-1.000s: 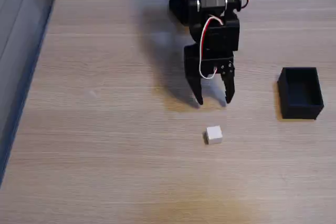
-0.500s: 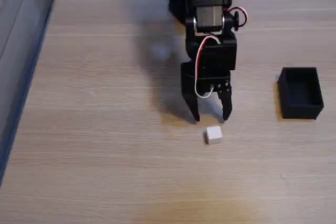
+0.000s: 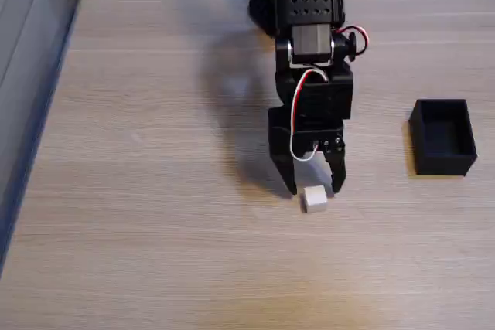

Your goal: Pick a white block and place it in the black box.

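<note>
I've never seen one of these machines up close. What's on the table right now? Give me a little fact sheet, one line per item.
surface: light wooden table
arm: black, reaching in from the far edge, red and white wires on it
end effector: open, fingertips low on either side of the cube's far end
white block: small cube on the table, not lifted
black box: open-topped, looks empty, at the right of the fixed view, apart from the cube
stage: cube not yet gripped
</note>
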